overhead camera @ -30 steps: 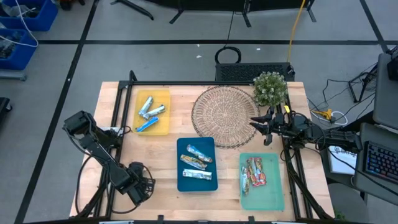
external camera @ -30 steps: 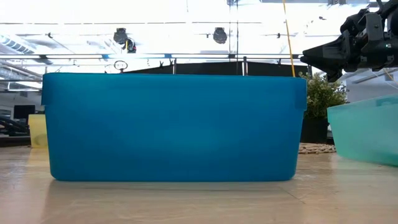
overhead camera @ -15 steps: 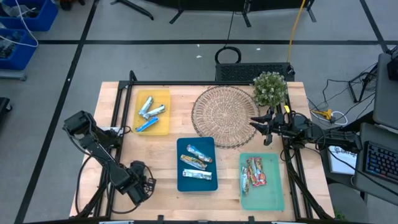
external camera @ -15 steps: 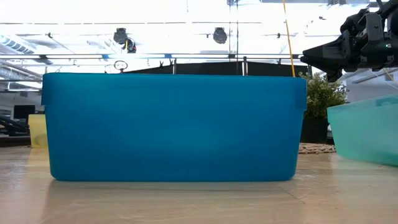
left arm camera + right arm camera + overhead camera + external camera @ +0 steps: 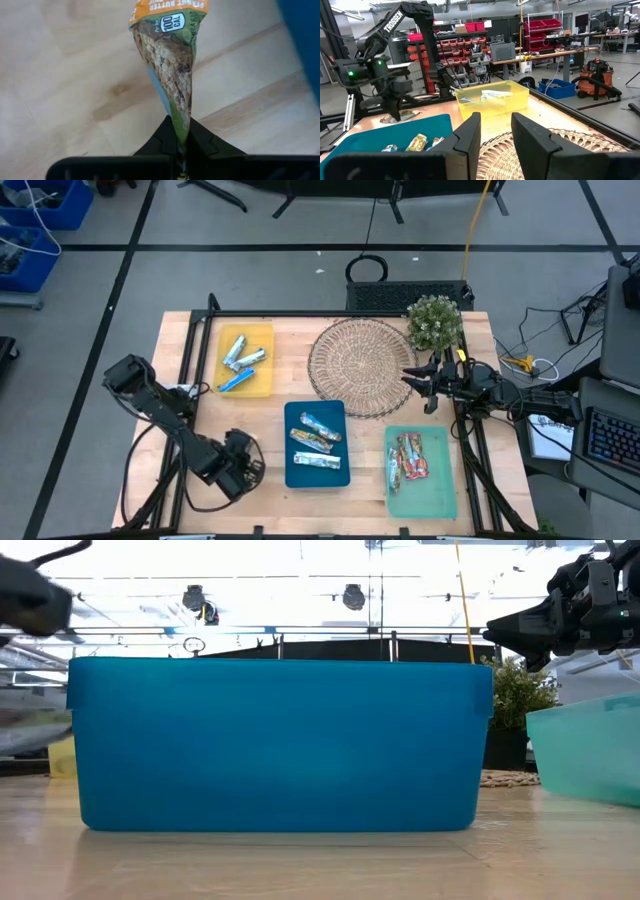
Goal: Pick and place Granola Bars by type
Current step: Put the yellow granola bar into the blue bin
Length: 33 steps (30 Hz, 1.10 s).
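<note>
**Left arm slid over with a peanut butter bar pinched**

Since a second ago the left arm has swung in toward the blue tray (image 5: 315, 478), and its tool (image 5: 240, 467) went from spread to clamped. Left wrist view shows it pinching the end of a granola bar (image 5: 167, 60), long axis running straight out from the fingertips (image 5: 167, 137) over the bench (image 5: 270, 420). Wrapper has an orange band reading "PEANUT BUTTER", a "100 CAL" badge and a picture of the oat bar.

Containers:
- yellow tray (image 5: 262, 385): three blue-and-silver bars (image 5: 241, 358), lying slantwise
- blue tray: three tan-and-silver bars (image 5: 315, 444), mostly crosswise
- teal tray (image 5: 420, 495): red/orange bars (image 5: 410, 458), lengthwise
- wicker mat (image 5: 360, 365): nothing on it I can make out

Right tool (image 5: 418, 380) hangs at the mat's right edge by the potted plant (image 5: 435, 322), fingers (image 5: 465, 137) apart and holding nothing. "TROSSEN" is readable on the left arm in the right wrist view.
</note>
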Available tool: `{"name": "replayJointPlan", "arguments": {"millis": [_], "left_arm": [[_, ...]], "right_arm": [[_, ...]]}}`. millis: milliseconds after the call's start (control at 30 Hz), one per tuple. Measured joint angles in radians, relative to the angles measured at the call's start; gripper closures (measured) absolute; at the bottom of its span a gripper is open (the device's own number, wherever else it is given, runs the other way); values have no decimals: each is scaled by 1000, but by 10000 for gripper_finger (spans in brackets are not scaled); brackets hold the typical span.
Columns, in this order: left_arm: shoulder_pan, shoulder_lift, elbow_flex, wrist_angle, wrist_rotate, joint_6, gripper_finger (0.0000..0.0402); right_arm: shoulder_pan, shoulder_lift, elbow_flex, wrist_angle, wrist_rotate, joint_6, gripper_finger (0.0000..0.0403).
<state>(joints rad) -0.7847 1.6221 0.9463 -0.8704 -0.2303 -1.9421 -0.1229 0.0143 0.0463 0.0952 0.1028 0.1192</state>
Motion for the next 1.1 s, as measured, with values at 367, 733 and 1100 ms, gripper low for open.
{"name": "replayJointPlan", "arguments": {"millis": [367, 733, 1100], "left_arm": [[112, -21, 174, -67, -118, 352, 387], [260, -22, 327, 65, -292, 947, 389], [427, -22, 286, 336, -188, 1352, 389]], "right_arm": [[0, 0, 0, -1, 0, 0, 303], [0, 0, 0, -1, 0, 0, 303], [0, 0, 0, -1, 0, 0, 303]]}}
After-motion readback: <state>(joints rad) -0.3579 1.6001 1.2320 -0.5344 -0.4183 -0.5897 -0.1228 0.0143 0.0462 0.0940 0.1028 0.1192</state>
